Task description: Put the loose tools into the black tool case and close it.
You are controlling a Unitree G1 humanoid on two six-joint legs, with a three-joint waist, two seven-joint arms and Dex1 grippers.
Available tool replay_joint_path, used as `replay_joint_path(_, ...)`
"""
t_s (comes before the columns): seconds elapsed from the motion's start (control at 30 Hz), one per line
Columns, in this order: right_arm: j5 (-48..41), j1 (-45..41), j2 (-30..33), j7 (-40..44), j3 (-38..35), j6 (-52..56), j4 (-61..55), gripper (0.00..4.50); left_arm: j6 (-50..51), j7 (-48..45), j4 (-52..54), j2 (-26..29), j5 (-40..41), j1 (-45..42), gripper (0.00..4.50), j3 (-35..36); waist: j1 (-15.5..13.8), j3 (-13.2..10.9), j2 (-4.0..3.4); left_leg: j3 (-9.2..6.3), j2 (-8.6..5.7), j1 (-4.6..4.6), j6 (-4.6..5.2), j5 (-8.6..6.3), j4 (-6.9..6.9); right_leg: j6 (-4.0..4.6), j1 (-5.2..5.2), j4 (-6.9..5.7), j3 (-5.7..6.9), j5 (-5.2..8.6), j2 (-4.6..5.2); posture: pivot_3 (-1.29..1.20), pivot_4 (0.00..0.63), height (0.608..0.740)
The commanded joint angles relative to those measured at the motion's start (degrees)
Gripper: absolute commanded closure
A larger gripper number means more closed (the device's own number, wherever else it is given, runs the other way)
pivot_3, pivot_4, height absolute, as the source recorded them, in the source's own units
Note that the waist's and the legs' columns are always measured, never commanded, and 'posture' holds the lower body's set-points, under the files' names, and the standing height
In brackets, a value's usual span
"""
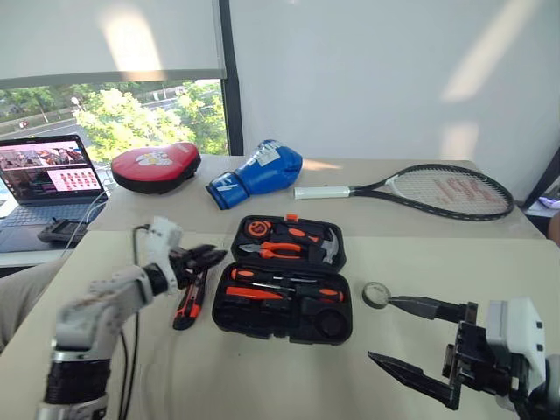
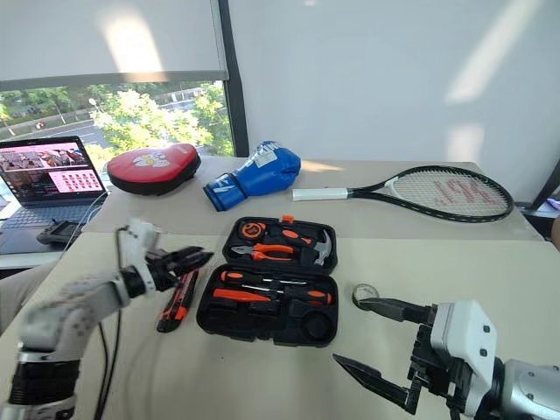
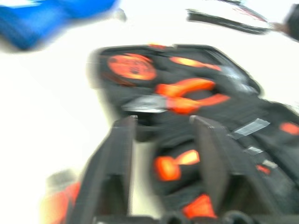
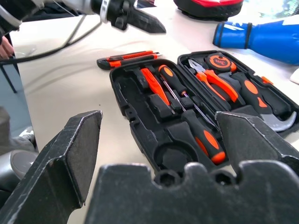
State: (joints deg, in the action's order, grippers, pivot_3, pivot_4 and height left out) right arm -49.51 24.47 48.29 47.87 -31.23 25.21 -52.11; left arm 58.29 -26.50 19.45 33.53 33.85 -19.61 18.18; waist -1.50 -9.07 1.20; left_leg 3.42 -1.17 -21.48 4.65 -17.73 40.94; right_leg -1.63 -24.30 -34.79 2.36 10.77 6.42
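Left eye view: case [image 1: 284,280] lies open mid-surface, lid half toward the window, tray half toward the robot. Screwdrivers [image 1: 280,289] already sit in the tray slots; the round slot at the tray's near right corner looks empty. Two loose tools remain outside, as far as I can judge: knife [image 1: 188,304] and tape roll [image 1: 376,295].

Knife lies on the surface [image 1: 262,385] just beside the case's left edge, long axis running near-to-far, roughly parallel to that edge. Left jaws [image 1: 208,257] hang above its far end, empty, fingers a little apart in the left wrist view, pointing toward the case. Left arm is clearly the nearer one for the knife; the move would be a drop down and slightly back toward the robot, jaws turned across the knife's axis. Little room between knife and case wall, so the inner finger may brush the case.

Tape roll sits flat just off the case's right edge. Right jaws [image 1: 411,341] are wide apart, empty, the upper fingertip close to the roll and pointing at it. Right arm nearer here.

Open surface on both flanks and in front; racket [image 1: 411,188], glove [image 1: 255,172] and red pad [image 1: 155,166] lie well apart beyond the case.
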Motion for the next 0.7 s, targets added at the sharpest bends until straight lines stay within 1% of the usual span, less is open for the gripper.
replay_joint_path(0.03, 0.52, -2.81, 0.84, 1.64, 1.69, -1.27, 1.43, 0.0, 8.45, 6.63, 8.26, 0.81, -0.3, 2.53, 0.83, 0.58, -0.03, -0.02, 0.04, 0.01, -0.02, 0.01, -0.08, 0.04, 0.0, -0.01, 0.01, 0.0, 0.0, 0.01, -0.02, 0.0, 0.15, 0.74)
replay_joint_path(0.07, 0.67, -3.41, 0.92, 2.0, 2.07, -1.26, 1.8, 0.0, 10.1, 8.01, 9.76, 0.69, -0.63, 3.38, 0.4, 0.09, -0.13, -0.03, 0.04, 0.01, -0.05, 0.02, -0.16, 0.08, 0.0, -0.05, 0.03, 0.02, 0.0, 0.03, -0.02, 0.0, 0.15, 0.74)
replay_joint_path(0.1, 0.8, -3.91, 1.02, 2.31, 2.33, -1.22, 2.11, 0.0, 11.62, 9.06, 11.01, 0.49, -0.75, 4.14, 0.15, -0.37, -0.28, -0.05, 0.07, 0.01, -0.08, 0.01, -0.18, 0.08, -0.01, -0.06, 0.03, 0.02, 0.0, 0.03, -0.01, 0.0, 0.15, 0.74)
replay_joint_path(0.13, 0.78, -4.56, 1.11, 2.54, 2.51, -1.06, 2.45, 0.0, 12.52, 9.86, 12.31, 0.94, -1.41, 5.3, 0.05, -1.58, -0.53, -0.09, 0.12, 0.01, -0.09, 0.01, -0.2, 0.07, -0.02, -0.08, 0.01, 0.0, 0.0, 0.05, -0.01, 0.0, 0.15, 0.74)
replay_joint_path(0.27, 0.4, -6.0, 1.69, 3.56, 2.27, -0.5, 3.29, 0.0, 16.34, 13.29, 14.76, 0.26, -3.04, 9.04, 0.05, -4.14, -0.78, -0.17, 0.21, 0.0, -0.07, -0.01, -0.42, 0.03, -0.07, -0.06, -0.03, 0.0, -0.01, 0.04, 0.03, 0.0, 0.15, 0.74)
replay_joint_path(0.43, 0.17, -5.63, 2.15, 4.11, 1.25, 0.04, 3.17, 0.0, 16.72, 15.66, 13.96, -1.91, -5.19, 11.72, 0.05, -6.81, -0.88, -0.18, 0.22, -0.01, -0.02, 0.0, -0.73, -0.08, -0.09, 0.0, -0.05, -0.01, -0.04, 0.03, 0.1, 0.0, 0.15, 0.74)
replay_joint_path(0.5, 0.08, -5.22, 2.22, 4.12, 0.74, 0.23, 2.96, 0.0, 16.38, 15.86, 14.04, -2.9, -5.51, 12.86, 0.57, -6.74, -0.84, -0.17, 0.2, -0.01, -0.01, 0.03, -0.73, -0.08, -0.1, 0.01, -0.03, -0.02, -0.05, 0.03, 0.12, 0.0, 0.15, 0.74)
replay_joint_path(0.53, 0.02, -4.96, 2.2, 4.11, 0.42, 0.32, 2.82, 0.0, 15.77, 15.94, 14.14, -2.95, -5.87, 13.24, 0.66, -6.48, -0.83, -0.16, 0.17, -0.01, -0.01, 0.04, -0.73, -0.09, -0.1, 0.02, -0.02, -0.03, -0.05, 0.03, 0.12, 0.0, 0.15, 0.74)
replay_joint_path(0.57, -0.05, -4.75, 2.12, 4.02, 0.17, 0.4, 2.7, 0.0, 14.45, 15.58, 14.05, -3.42, -5.77, 13.24, 1.1, -5.78, -0.83, -0.16, 0.15, -0.01, -0.01, 0.07, -0.73, -0.09, -0.11, 0.03, 0.0, -0.02, -0.06, 0.03, 0.14, 0.0, 0.15, 0.74)
replay_joint_path(0.6, -0.11, -4.59, 2.07, 3.95, -0.03, 0.45, 2.6, 0.0, 13.47, 15.31, 13.97, -3.74, -5.74, 13.23, 1.42, -5.29, -0.83, -0.16, 0.14, 0.0, -0.01, 0.07, -0.72, -0.09, -0.11, 0.04, -0.01, -0.03, -0.06, 0.04, 0.15, 0.0, 0.15, 0.74)
replay_joint_path(0.63, -0.02, -4.25, 1.91, 3.88, -0.15, 0.43, 2.38, 0.0, 12.34, 14.45, 13.77, -3.65, -5.45, 13.19, 1.57, -4.9, -0.87, -0.16, 0.14, 0.0, -0.01, 0.07, -0.72, -0.1, -0.11, 0.04, -0.01, -0.03, -0.06, 0.04, 0.15, 0.0, 0.15, 0.74)
replay_joint_path(0.67, 0.05, -4.01, 1.79, 3.83, -0.22, 0.41, 2.22, 0.0, 11.6, 13.84, 13.62, -3.58, -5.25, 13.2, 2.11, -4.67, -0.99, -0.17, 0.14, -0.01, -0.01, 0.07, -0.72, -0.1, -0.1, 0.04, -0.01, -0.03, -0.05, 0.04, 0.17, 0.0, 0.15, 0.74)
replay_joint_path(0.7, 0.13, -3.73, 1.53, 3.53, -0.23, 0.4, 1.96, 0.0, 10.06, 12.21, 13.47, -3.66, -4.19, 12.93, 2.21, -3.69, -1.03, -0.17, 0.14, -0.01, -0.01, 0.05, -0.71, -0.1, -0.1, 0.05, -0.02, -0.03, -0.04, 0.04, 0.18, 0.0, 0.15, 0.74)
